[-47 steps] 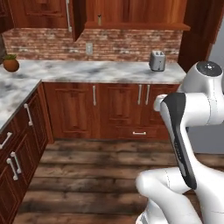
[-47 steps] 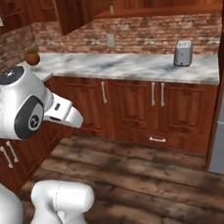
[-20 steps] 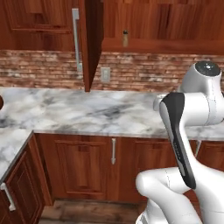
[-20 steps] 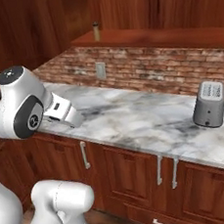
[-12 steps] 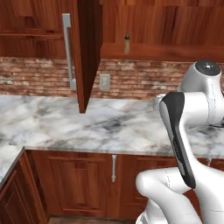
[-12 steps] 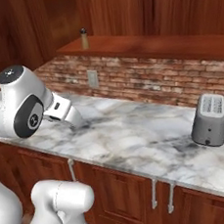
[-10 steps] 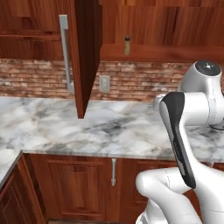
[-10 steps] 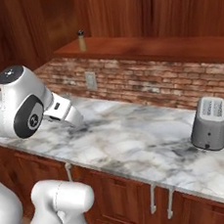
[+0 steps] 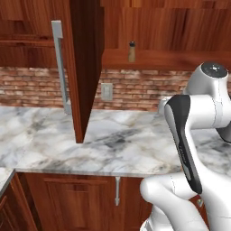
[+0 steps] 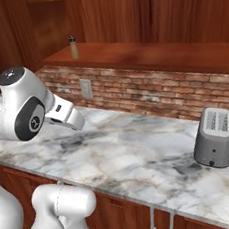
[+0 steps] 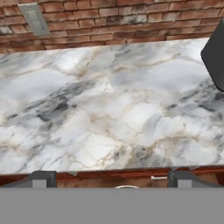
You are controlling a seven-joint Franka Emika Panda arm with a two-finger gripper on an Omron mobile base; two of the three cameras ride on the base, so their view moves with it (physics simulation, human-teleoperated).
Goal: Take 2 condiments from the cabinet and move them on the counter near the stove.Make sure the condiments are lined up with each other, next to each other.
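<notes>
Your gripper (image 11: 109, 177) hangs low over the near edge of the marble counter (image 11: 109, 109), its 2 finger tips spread wide with nothing between them, pointed down at bare stone. Beyond it the counter runs back to the brick backsplash (image 10: 134, 91), with a grey toaster (image 10: 213, 136) standing well off to the right. Above the brick, the cabinet shelf (image 10: 145, 55) carries the brown shaker (image 9: 131, 51), upright near the shelf's left end, just right of the open cabinet door (image 9: 83, 67). So the shaker sits high above and well beyond your gripper, with the whole counter depth between them. I can make out only 1 condiment on the shelf; the red bottle I cannot place. To do this reach well, raise the hand first, tilt it level with the shelf, then come in straight from the front so the fingers pass either side of the shaker's body below its dark top. Keep clear of the door edge on the left.
</notes>
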